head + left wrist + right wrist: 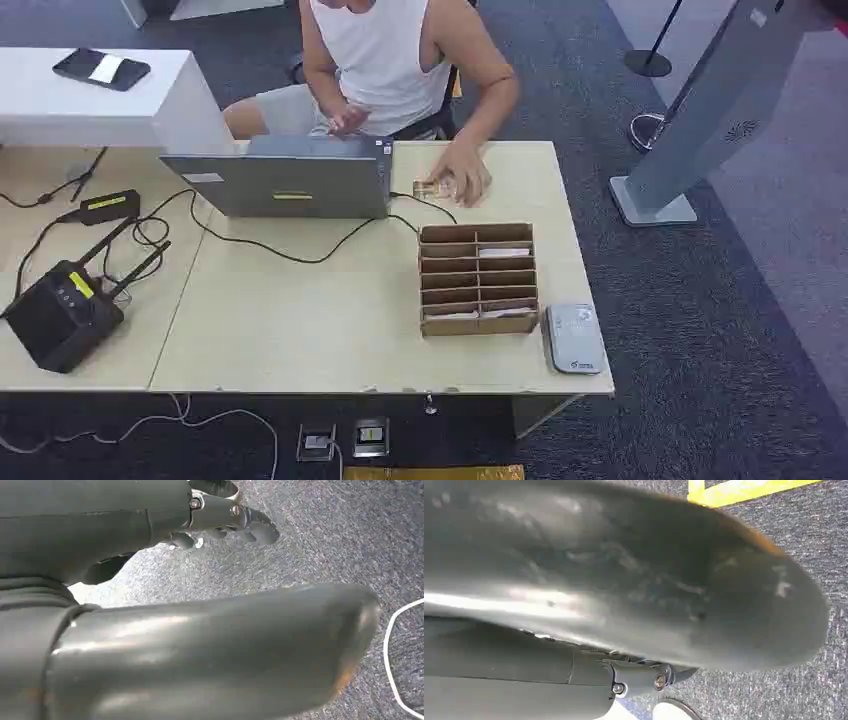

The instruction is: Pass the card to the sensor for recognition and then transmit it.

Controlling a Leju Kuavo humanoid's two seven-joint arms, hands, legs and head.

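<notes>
A card (428,190) lies on the far side of the table under a person's hand (462,178), just behind the cardboard slot organizer (478,278). White cards sit in some of its slots. The grey sensor pad (574,338) lies flat at the table's front right, beside the organizer. My left hand (210,645) hangs over grey carpet, its fingers (250,527) stretched out with nothing in them. My right hand (639,605) also hangs over carpet, its thumb hiding most of its fingers.
A grey laptop (290,180) stands open at the back, its cable running across the table (300,330). A black router (60,310) and power brick (108,206) sit to the left. A grey kiosk (700,120) stands on the right. A white cable (395,655) lies on the carpet.
</notes>
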